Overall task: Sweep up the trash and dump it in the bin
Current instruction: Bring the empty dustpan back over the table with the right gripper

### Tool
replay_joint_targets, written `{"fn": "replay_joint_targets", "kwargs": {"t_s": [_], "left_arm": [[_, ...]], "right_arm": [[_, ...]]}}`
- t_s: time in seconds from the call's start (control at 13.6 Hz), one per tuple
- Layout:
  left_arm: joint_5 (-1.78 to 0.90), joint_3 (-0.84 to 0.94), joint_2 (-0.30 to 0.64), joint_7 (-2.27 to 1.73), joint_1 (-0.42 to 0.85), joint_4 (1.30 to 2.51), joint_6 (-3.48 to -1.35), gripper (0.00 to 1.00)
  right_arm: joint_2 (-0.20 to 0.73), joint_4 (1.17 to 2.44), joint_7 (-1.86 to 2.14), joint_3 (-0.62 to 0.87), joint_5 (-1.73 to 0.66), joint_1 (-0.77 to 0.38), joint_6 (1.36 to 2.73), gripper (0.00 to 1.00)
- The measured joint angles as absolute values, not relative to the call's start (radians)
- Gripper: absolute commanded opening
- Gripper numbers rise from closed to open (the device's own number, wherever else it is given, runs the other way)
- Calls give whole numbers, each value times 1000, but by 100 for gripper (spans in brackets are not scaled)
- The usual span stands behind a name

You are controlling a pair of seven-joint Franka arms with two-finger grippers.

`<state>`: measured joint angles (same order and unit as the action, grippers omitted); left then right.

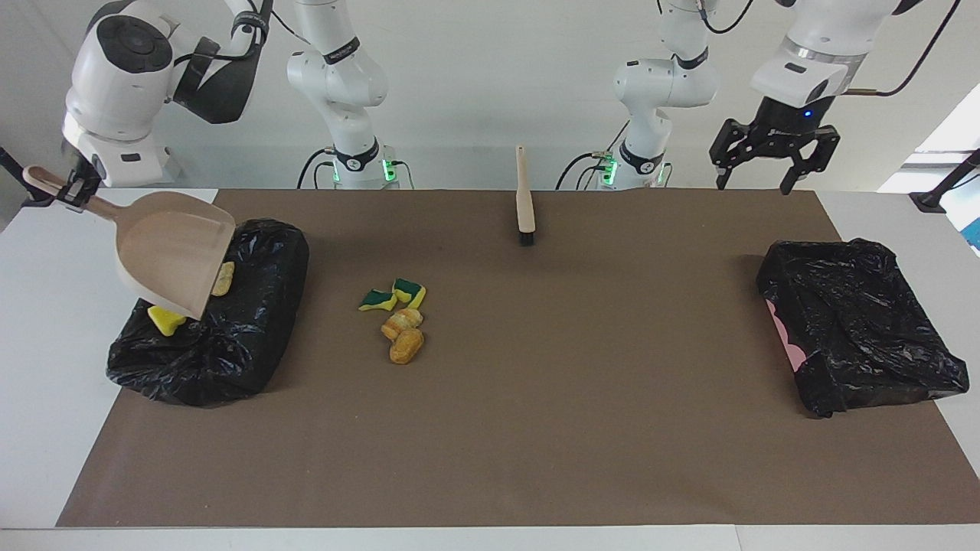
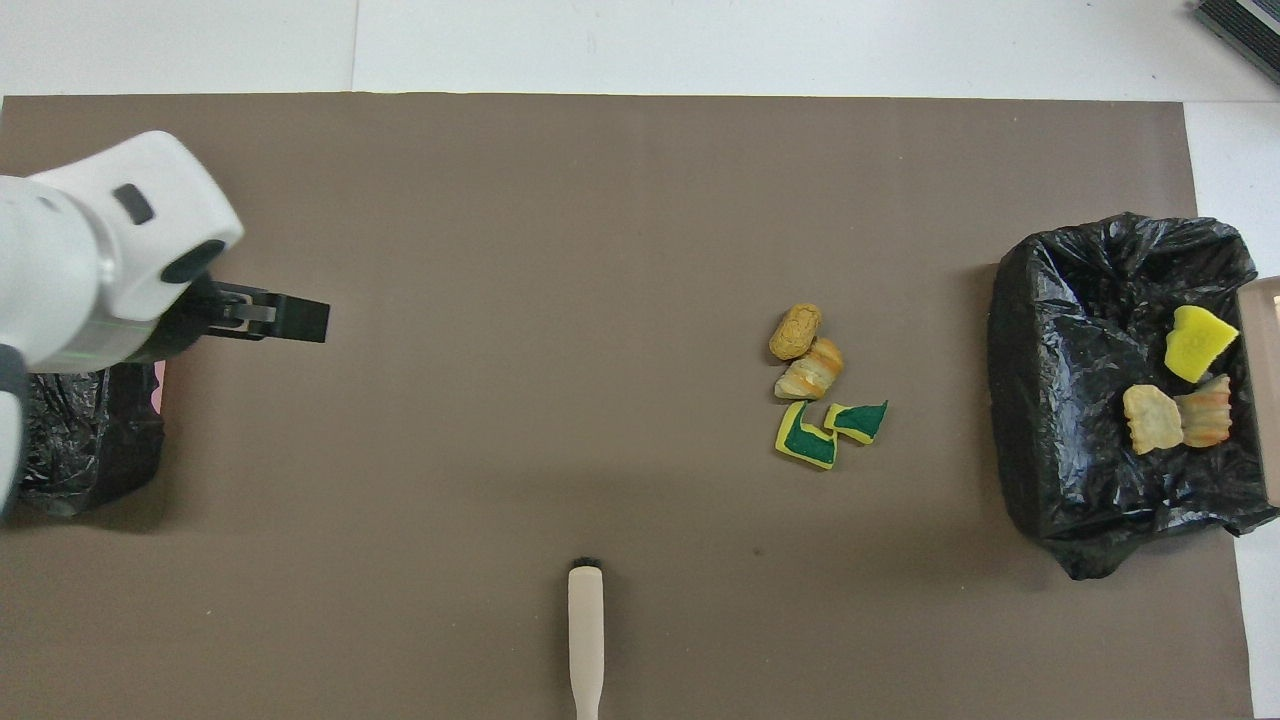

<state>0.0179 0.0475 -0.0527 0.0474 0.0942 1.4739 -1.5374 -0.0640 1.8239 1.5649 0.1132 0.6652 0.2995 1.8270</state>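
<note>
My right gripper is shut on the handle of the beige dustpan and holds it tilted, mouth down, over the black-lined bin at the right arm's end. Three pieces of trash lie in this bin: a yellow sponge and two tan chunks. Two green-backed sponges and two bread-like chunks lie together on the brown mat beside the bin. My left gripper is open and empty, raised over the left arm's end of the table.
The beige brush rests at the middle of the mat's edge nearest the robots, bristles pointing away from them. A second black-lined bin sits at the left arm's end, partly covered by the left arm in the overhead view.
</note>
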Motion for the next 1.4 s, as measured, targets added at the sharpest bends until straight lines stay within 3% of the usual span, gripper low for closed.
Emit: {"fn": "replay_joint_targets", "kwargs": {"t_s": [0.44,1.4], "left_arm": [[13,49,-51,91,45,1455,-1441,100],[13,51,-68,92,33,1445,-1434,100]], "right_arm": [[-40,1866,1365,120,396,180,1827,0],[108,1869,232,124,88,-168,1894,0]]}}
